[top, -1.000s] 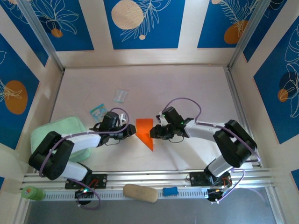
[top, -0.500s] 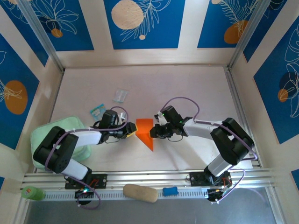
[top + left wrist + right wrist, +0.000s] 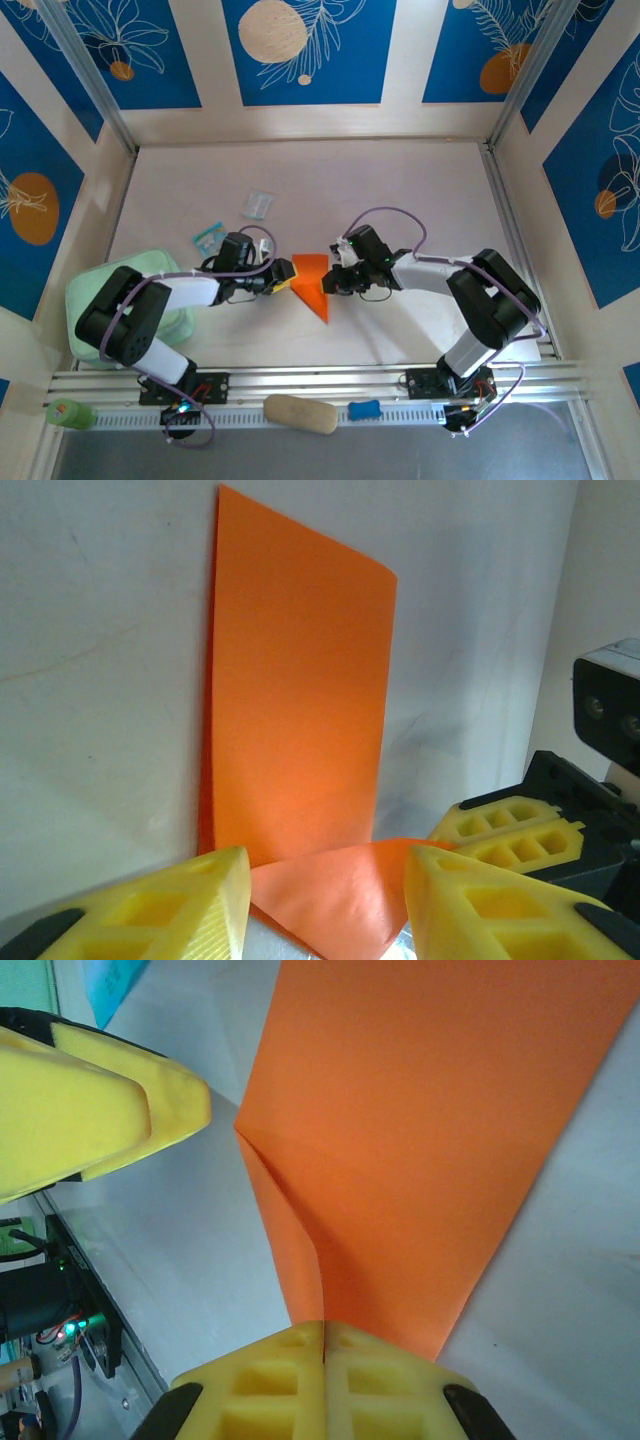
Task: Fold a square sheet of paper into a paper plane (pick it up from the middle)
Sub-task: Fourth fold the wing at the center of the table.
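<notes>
The square sheet of paper (image 3: 311, 281) lies mid-table as a creased orange shape tapering to a point toward the near edge. My right gripper (image 3: 330, 283) is at its right edge. In the right wrist view the right gripper (image 3: 322, 1360) is shut on a raised fold of the sheet (image 3: 420, 1140). My left gripper (image 3: 284, 277) is at the sheet's left edge. In the left wrist view the left gripper (image 3: 325, 905) stands open, with a lifted orange flap (image 3: 340, 885) lying loose between its yellow fingers (image 3: 160, 910). The rest of the sheet (image 3: 300, 690) lies flat beyond.
A mint green pad (image 3: 115, 290) sits under the left arm. A blue-and-white packet (image 3: 210, 238) and a clear wrapper (image 3: 258, 205) lie behind the left gripper. On the front rail are a tan block (image 3: 300, 413), a small blue piece (image 3: 364, 409) and a green bottle (image 3: 68, 412).
My right gripper has closed onto the sheet's right edge. The left gripper has stayed beside the sheet and its jaws have widened.
</notes>
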Motion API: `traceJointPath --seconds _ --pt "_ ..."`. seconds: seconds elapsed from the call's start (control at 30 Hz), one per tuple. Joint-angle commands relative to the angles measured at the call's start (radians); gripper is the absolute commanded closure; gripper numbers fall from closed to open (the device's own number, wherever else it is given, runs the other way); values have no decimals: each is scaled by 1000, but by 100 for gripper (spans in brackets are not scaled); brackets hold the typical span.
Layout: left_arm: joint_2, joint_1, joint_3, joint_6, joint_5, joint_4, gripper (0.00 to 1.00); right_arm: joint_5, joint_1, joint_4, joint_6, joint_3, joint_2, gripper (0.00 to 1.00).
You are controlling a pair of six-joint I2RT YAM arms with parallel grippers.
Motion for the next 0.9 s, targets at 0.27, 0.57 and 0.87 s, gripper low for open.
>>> traceJointPath --seconds 0.27,0.57,0.87 --pt "62 11 65 -5 54 35 52 -181 -73 86 -60 -88 -99 98" --pt "159 11 124 -28 96 107 59 -216 -97 100 -71 -107 -107 98" --pt "178 7 19 -157 21 345 95 -17 -86 -47 -65 -104 -183 86"
